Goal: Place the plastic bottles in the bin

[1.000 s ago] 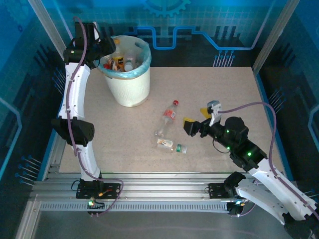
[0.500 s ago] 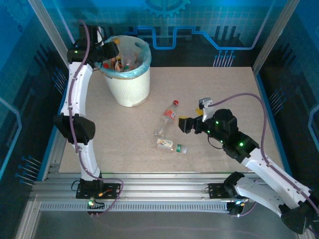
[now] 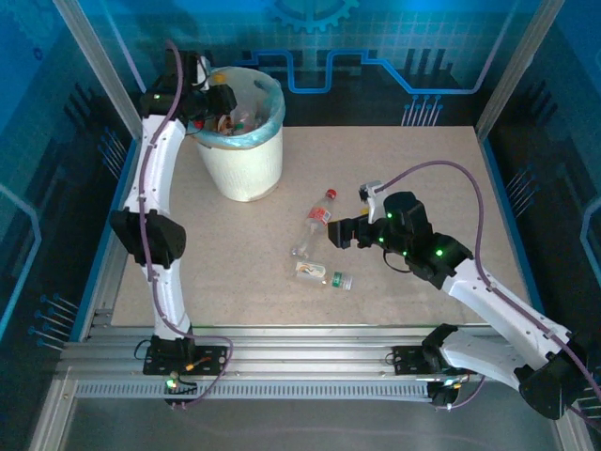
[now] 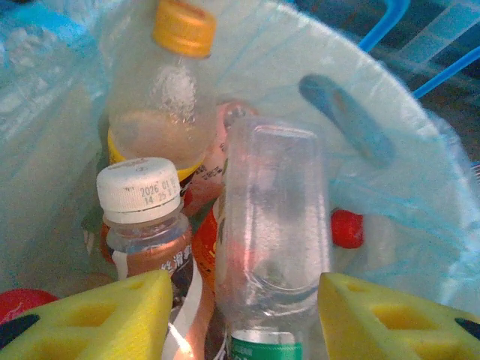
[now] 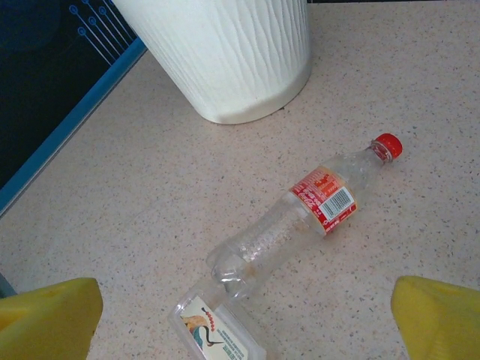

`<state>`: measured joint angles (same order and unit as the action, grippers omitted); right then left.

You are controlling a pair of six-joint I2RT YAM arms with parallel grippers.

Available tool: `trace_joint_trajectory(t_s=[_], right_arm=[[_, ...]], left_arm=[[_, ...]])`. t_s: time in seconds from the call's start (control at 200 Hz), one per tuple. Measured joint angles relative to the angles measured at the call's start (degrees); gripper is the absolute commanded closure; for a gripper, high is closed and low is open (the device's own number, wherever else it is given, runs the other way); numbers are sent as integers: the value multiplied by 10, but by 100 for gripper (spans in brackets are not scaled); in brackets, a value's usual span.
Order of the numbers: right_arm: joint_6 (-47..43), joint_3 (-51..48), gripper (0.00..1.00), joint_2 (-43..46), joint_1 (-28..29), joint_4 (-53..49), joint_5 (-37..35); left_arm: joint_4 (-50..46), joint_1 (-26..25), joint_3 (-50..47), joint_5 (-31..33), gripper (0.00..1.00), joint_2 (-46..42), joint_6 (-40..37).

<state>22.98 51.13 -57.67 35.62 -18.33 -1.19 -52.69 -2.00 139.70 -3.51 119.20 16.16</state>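
The bin (image 3: pixel 246 167) is a white round bucket with a wavy ribbed wall, standing at the far left of the speckled beige table (image 3: pixel 423 169); a thin, crinkled light-blue liner (image 4: pixel 420 187) folds over its rim. Inside it, clear bottles stand crowded together, caps up: one with an orange cap (image 4: pixel 161 105), and one with a white cap (image 4: pixel 139 202) stamped with a date. The left tool (image 4: pixel 246 285) hangs over the bin's mouth, its yellow foam pads (image 4: pixel 112 315) partly apart; a smooth clear bottle with a green label (image 4: pixel 270 240) lies between them, base pointing down into the bin; whether they clamp it I cannot tell.

Mid-table, a slim ridged bottle with a red cap (image 5: pixel 300 217) lies on its side, long axis running near to far, cap towards the far edge; nearer, a crushed flat bottle (image 3: pixel 322 274) lies crosswise, green cap to the right. The right tool (image 5: pixel 244 311) hangs just beside them, spread wide, holding nothing.
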Motion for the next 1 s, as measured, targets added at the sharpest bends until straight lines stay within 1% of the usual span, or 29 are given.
trace_joint_trajectory(t_s=[0.12,0.23,0.335,0.38,0.5,0.555,0.625,0.725,0.81,0.915,0.995], right_arm=[[-2,0,1,0,0,-7,3],[-14,11,3,-9,0,-21,8],[-45,23,3,-15,5,-25,14],[-62,26,3,-15,10,-30,16],[-127,40,4,-17,22,-50,19],[-161,42,4,-18,24,-55,26],[-214,42,4,-19,27,-62,41],[-305,36,2,-19,38,-69,77],[-398,19,1,-20,71,-79,105],[-499,3,1,-44,122,-110,122],[-541,2,1,-74,136,-127,122]], left_arm=[[20,-3,-25,3,45,-48,-7],[61,-15,-107,7,45,-131,-19],[139,-39,-242,6,44,-242,-46],[177,-51,-306,2,39,-292,-64],[293,-83,-490,-20,37,-424,-116],[331,-91,-555,-38,37,-473,-137],[364,-98,-614,-66,37,-518,-162],[385,-114,-678,-125,31,-570,-209],[382,-139,-729,-178,22,-612,-271],[362,-170,-789,-233,20,-661,-359],[341,-184,-826,-276,18,-693,-432]])
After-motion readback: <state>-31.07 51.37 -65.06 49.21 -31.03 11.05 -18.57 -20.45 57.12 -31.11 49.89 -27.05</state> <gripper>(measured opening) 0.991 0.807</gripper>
